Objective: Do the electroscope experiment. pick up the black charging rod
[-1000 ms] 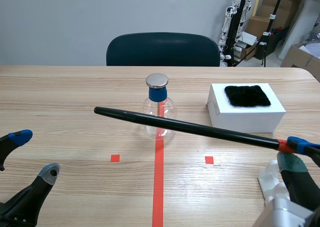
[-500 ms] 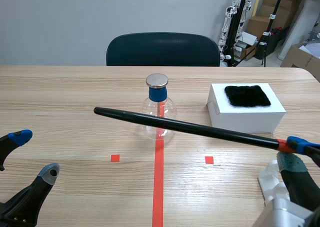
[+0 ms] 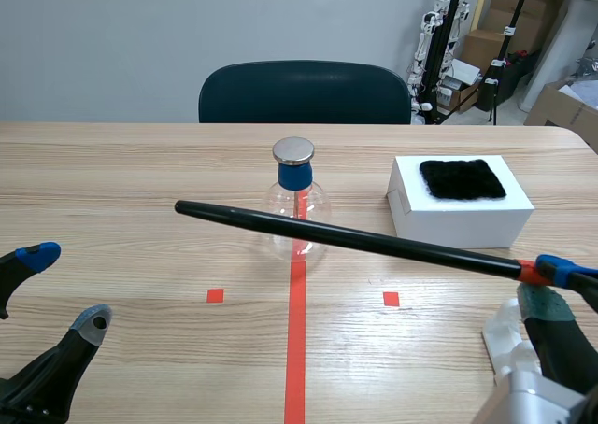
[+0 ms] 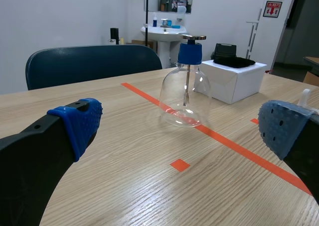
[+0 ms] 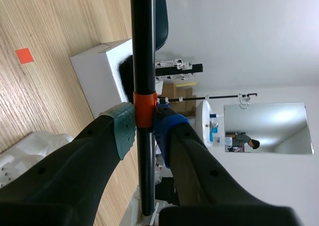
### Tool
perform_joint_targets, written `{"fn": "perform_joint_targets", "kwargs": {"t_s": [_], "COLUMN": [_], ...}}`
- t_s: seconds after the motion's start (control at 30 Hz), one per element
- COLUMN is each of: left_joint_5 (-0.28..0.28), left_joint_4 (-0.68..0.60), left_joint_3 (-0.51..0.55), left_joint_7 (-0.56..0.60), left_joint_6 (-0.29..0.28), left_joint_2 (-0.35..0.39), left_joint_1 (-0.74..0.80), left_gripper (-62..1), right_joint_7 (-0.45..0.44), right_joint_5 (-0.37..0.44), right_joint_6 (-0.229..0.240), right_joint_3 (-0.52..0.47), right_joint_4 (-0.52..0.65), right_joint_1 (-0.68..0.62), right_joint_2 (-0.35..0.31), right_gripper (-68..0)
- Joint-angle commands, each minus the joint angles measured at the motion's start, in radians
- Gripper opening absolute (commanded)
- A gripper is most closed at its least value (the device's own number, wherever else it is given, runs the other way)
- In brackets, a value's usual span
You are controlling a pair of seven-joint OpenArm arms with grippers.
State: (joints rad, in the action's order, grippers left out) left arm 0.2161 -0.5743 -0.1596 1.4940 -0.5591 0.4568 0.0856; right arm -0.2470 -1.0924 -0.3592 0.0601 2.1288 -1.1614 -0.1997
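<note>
Rod (image 3: 346,238) held aloft in right end effector (image 3: 545,282)

wall (image 3: 112,41): plain pale | chair (image 3: 305,91): dark teal, behind wooden table (image 3: 103,176) | cardboard boxes (image 3: 485,43): far corner

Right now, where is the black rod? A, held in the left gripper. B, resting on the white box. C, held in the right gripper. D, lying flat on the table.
C: the right gripper is shut on the black rod near its end.
</note>
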Motion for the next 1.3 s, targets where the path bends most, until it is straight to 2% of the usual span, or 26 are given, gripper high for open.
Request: {"fn": "perform_joint_targets", "kwargs": {"t_s": [0.0,1.27], "left_joint_5": [-0.010,-0.010], "left_joint_4": [-0.011,-0.011], "left_joint_3": [0.002,0.002], "left_joint_7": [0.016,0.016], "left_joint_6": [-0.003,-0.003], "left_joint_2": [0.006,0.006], "left_joint_1": [-0.003,-0.003], "left_gripper": [1.4,1.4], "right_joint_7": [-0.007,-0.022], "right_joint_5": [-0.002,0.000], "right_joint_6": [-0.015,-0.015], "right_joint_3": [-0.006,-0.006], "right_joint_4": [0.006,0.006], "right_joint_1": [0.001,0.001], "right_joint_2": [-0.005,-0.005], "right_gripper": [-67.3,-67.3]}}
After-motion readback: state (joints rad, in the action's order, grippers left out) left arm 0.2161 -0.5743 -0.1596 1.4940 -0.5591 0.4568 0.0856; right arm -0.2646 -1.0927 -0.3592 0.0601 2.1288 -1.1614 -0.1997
